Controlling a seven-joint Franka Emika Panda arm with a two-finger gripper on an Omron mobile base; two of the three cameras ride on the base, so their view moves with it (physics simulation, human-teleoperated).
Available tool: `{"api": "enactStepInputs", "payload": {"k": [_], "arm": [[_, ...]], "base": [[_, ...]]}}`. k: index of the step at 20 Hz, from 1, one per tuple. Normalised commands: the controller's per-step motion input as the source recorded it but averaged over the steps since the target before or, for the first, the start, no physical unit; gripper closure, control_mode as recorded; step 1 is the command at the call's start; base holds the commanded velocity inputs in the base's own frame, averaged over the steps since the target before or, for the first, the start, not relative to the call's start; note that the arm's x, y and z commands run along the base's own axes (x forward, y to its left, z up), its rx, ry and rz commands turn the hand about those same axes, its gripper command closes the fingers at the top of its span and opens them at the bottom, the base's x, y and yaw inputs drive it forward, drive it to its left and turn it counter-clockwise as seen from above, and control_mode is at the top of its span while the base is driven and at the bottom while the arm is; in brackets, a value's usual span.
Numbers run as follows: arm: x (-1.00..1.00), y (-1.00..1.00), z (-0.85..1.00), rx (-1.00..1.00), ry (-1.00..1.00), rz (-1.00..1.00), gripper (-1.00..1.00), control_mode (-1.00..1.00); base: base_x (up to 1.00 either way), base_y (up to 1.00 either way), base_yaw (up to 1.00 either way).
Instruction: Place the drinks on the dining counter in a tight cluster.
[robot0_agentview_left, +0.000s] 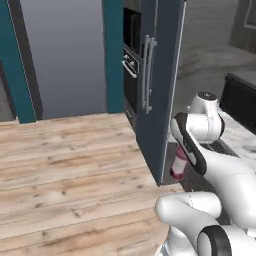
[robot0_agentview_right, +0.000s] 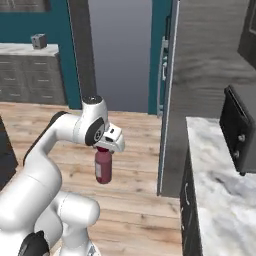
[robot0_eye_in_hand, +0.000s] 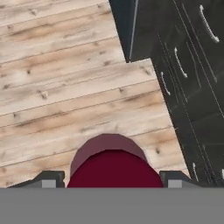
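Note:
My gripper (robot0_agentview_right: 104, 149) is shut on the pink-red juice bottle (robot0_agentview_right: 103, 168) and holds it upright in the air above the wooden floor. In the left base view the juice bottle (robot0_agentview_left: 178, 164) peeks out from behind my forearm, close to the corner of the tall dark cabinet. Looking down from the hand, the bottle's dark red top (robot0_eye_in_hand: 113, 162) sits between the two fingertips (robot0_eye_in_hand: 49, 179). The other drinks and the dining counter are out of view.
A marble-topped counter (robot0_agentview_right: 216, 192) with dark drawers (robot0_eye_in_hand: 188, 78) and a black appliance (robot0_agentview_right: 241, 127) stands on the right. Beside it rises a tall dark cabinet (robot0_agentview_left: 159, 85) with long handles. A grey-drawer counter (robot0_agentview_right: 27, 70) lines the far left wall. Wooden floor (robot0_agentview_left: 70, 170) stretches to the left.

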Motion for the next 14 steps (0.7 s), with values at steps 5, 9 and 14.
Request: {"api": "enactStepInputs", "payload": {"k": [5, 9, 14], "arm": [[0.00, 0.00, 0.00, 0.00, 0.00, 0.00, 1.00, 1.00], [0.00, 0.00, 0.00, 0.00, 0.00, 0.00, 1.00, 1.00], [0.00, 0.00, 0.00, 0.00, 0.00, 0.00, 1.00, 1.00]], "base": [[-0.07, 0.07, 1.00], [0.00, 0.08, 0.95], [0.35, 0.01, 0.75]]}}
